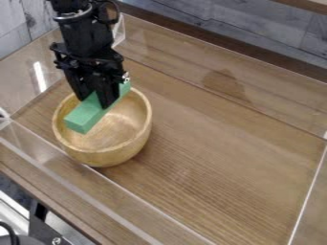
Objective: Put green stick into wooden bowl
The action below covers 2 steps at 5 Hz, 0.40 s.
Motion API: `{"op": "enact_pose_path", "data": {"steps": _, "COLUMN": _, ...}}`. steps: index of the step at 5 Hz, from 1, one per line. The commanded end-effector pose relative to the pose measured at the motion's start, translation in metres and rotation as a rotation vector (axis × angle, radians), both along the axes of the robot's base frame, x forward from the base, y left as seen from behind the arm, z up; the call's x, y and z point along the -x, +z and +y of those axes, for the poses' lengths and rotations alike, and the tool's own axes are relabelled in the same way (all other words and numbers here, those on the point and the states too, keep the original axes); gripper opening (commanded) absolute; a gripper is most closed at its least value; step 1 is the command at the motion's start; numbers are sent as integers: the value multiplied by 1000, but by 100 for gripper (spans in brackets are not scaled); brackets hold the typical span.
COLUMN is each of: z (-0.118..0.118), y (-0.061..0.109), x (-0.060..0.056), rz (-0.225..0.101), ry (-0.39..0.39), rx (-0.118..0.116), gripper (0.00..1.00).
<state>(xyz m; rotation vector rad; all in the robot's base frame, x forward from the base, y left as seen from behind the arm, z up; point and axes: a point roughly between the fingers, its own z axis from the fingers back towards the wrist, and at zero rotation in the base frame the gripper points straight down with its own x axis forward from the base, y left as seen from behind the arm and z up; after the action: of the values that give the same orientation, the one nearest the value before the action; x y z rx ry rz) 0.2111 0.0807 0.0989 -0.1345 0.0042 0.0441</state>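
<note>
— Where's it got to, then?

— The carrying part looks done; the tool [98, 88] points straight down over the wooden bowl [102, 125], its jaws pinching the middle of the green stick [92, 108]; the stick hangs tilted, its lower end down inside the bowl's left half, just by the rim; whether that end touches the bottom I can't tell from here.

— So it's the letting-go step?

— I'd say so; the stick is within the rim but not yet lying in the bowl, so the job isn't finished; the next move, by my guess, wants the jaws spread so the stick drops flat, perhaps after easing a touch lower so it doesn't tip over the near rim.

— Anything in the way?

— Nothing I can see; the bowl sits alone on the wooden surface [217, 144], with clear walls [179, 206] round the edge.
</note>
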Motion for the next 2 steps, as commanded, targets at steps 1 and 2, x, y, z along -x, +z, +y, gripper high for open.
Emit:
{"op": "enact_pose_path", "data": {"steps": 1, "z": -1, "y": 7, "x": -4, "rz": -27, "ry": -1, "rx": -13, "gripper": 0}}
{"op": "enact_pose_path", "data": {"steps": 2, "z": -2, "y": 5, "x": -4, "rz": -19, "ry": 1, "rx": -10, "gripper": 0}}
